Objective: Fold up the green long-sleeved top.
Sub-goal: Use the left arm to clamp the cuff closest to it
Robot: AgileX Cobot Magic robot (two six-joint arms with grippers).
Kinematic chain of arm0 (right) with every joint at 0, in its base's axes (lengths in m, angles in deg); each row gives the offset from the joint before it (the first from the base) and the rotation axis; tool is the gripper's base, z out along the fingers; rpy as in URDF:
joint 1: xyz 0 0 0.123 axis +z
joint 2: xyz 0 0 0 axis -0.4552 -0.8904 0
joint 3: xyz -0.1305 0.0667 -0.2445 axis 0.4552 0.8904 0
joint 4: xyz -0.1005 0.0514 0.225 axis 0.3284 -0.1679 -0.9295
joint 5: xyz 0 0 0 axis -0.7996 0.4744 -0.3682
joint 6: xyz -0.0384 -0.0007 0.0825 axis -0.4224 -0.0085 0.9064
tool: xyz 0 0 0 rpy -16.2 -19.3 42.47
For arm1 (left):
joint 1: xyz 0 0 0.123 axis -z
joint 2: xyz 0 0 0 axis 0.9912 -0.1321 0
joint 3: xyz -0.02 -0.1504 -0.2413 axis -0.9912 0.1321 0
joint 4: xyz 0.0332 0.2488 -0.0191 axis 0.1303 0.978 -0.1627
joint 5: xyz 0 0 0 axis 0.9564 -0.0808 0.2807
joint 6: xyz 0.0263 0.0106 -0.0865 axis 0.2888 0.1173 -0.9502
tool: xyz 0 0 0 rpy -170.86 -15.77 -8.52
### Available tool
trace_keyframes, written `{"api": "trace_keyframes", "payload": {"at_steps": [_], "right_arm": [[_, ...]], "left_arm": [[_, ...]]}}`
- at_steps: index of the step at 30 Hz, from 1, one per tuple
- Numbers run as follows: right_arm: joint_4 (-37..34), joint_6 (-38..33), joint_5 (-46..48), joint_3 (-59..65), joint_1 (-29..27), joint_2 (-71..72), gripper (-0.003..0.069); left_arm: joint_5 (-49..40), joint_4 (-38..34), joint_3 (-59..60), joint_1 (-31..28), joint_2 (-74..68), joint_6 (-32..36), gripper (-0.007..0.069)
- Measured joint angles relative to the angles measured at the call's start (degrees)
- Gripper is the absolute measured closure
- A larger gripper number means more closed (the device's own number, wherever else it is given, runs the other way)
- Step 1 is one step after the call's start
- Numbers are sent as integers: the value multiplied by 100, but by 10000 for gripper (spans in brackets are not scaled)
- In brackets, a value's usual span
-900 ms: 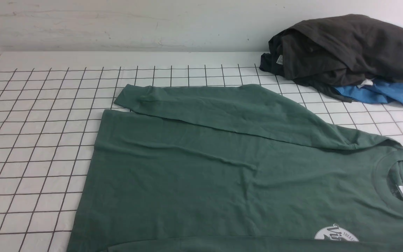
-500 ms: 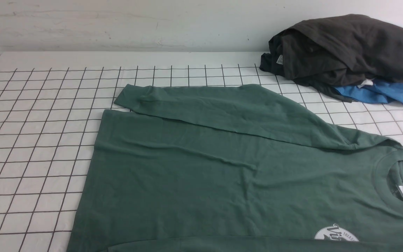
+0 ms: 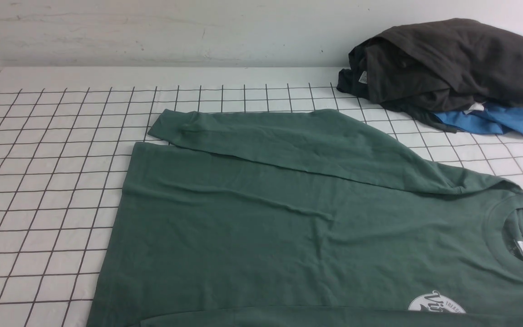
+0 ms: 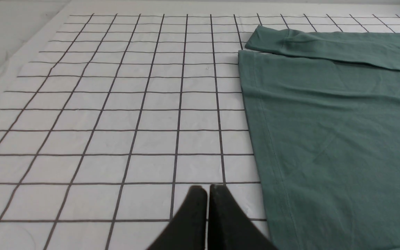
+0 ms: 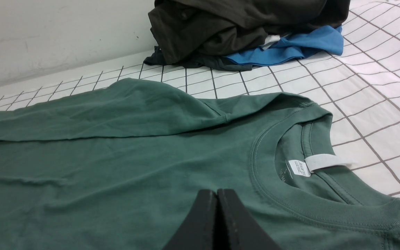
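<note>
The green long-sleeved top (image 3: 298, 227) lies flat on the grid-patterned table cover (image 3: 48, 181), neck to the right and hem to the left. One sleeve (image 3: 288, 141) is laid across its far edge. A white round logo (image 3: 436, 303) shows near the front edge, and a white label (image 5: 299, 167) sits inside the ribbed collar. My left gripper (image 4: 207, 189) is shut and empty over bare cover, just beside the top's hem (image 4: 255, 139). My right gripper (image 5: 216, 192) is shut and empty above the chest, near the collar (image 5: 266, 180). Neither gripper shows in the front view.
A heap of dark grey-black garments (image 3: 447, 63) lies on a bright blue garment (image 3: 493, 120) at the far right corner, against the wall. The cover's left end (image 4: 99, 104) carries only grid lines.
</note>
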Motion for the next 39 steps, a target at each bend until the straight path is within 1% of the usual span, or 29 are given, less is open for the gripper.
{"api": "trace_keyframes", "payload": {"at_steps": [24, 33, 37, 39], "right_arm": [[5, 0, 0, 0, 0, 0, 674], [0, 113, 0, 0, 0, 0, 674], [-74, 118, 0, 0, 0, 0, 674], [-153, 130, -6, 0, 0, 0, 674]], "left_arm": [[0, 0, 0, 0, 0, 0, 631], [0, 11, 0, 0, 0, 0, 631], [21, -16, 0, 0, 0, 0, 631], [52, -193, 0, 0, 0, -60, 631]]}}
